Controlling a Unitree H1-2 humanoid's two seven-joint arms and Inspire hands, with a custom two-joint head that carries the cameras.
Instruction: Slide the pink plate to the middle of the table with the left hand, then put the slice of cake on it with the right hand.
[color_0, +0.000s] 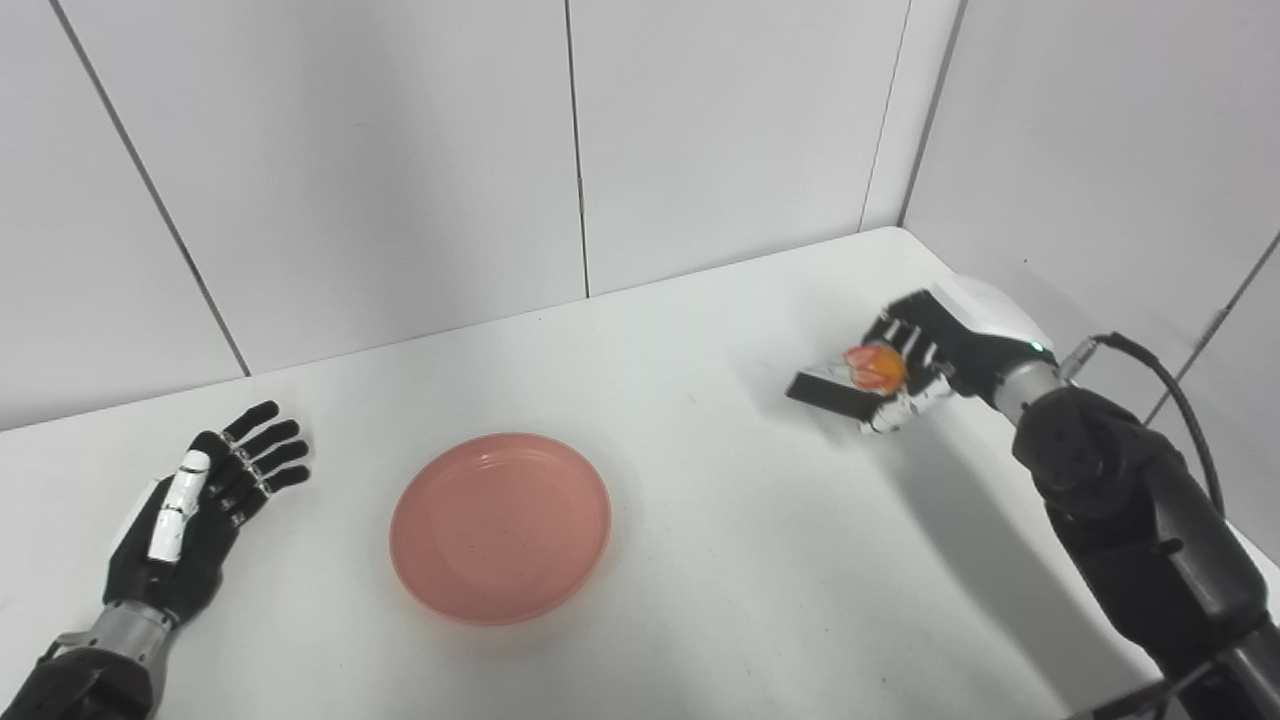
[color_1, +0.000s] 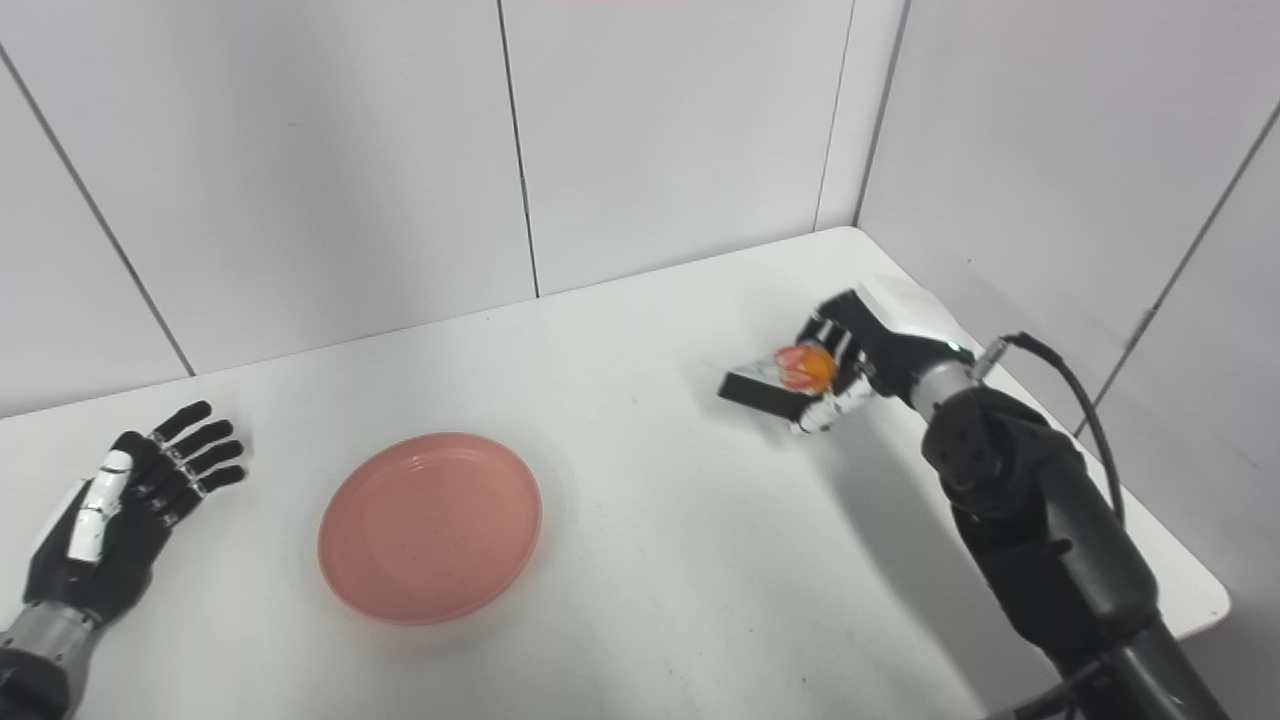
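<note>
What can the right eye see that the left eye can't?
Only the left eye view: nothing extra that matters; its table runs off the right edge.
Only the right eye view: the table's near right corner and the gap beside it.
Both: the pink plate lying bare, the left hand open beside it, and the right hand closed around the slice of cake.

One pink plate (color_0: 500, 527) lies on the one white desk (color_0: 700, 480). There is one slice of cake (color_0: 850, 382), a dark wedge carrying a single orange-red topping, and no second slice shows in either view. Two robot hands are in sight: one left hand (color_0: 205, 500) and one right hand (color_0: 915, 365). One black cable (color_0: 1170, 390) loops beside the right arm. That makes one plate, one cake slice, two hands.
</note>
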